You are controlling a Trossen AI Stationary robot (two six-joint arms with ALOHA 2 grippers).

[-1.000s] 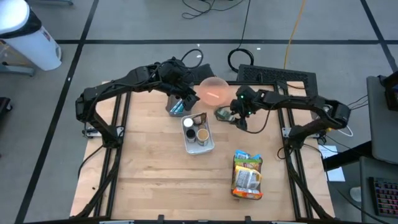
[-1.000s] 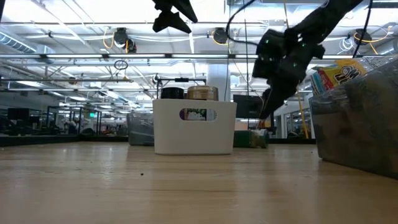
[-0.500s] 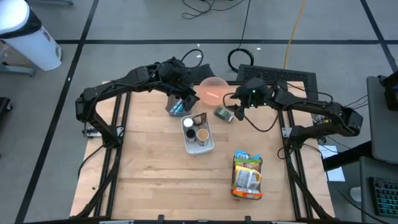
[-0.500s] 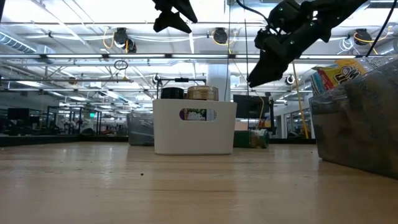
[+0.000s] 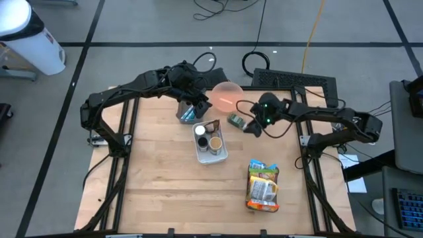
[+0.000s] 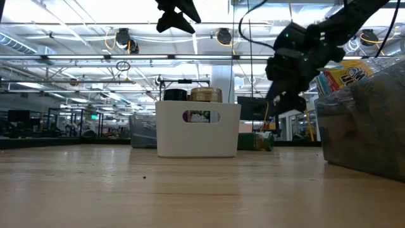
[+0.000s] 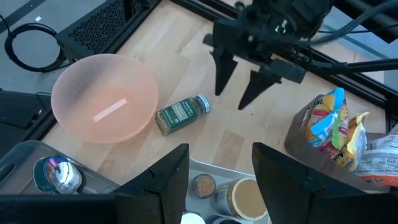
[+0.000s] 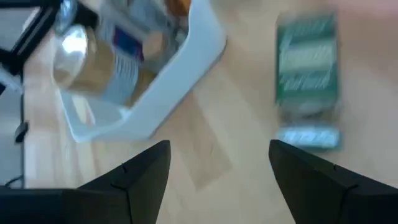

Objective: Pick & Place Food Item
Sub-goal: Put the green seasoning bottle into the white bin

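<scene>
Spice jar (image 5: 238, 120) lies on the table (image 5: 158, 178) near the pink bowl (image 5: 227, 95); right gripper (image 5: 253, 128) hovers beside it, fingers wide, empty.

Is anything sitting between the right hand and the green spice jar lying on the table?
Nothing visible. The right hand hangs open above bare wood just beside the green spice jar, which lies on its side. The pink bowl sits on the jar's far side and the white bin off to one side.

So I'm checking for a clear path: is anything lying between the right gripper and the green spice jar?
No. The left wrist view shows only bare wood between the open right gripper and the green spice jar, which lies on its side beside the pink bowl.
</scene>
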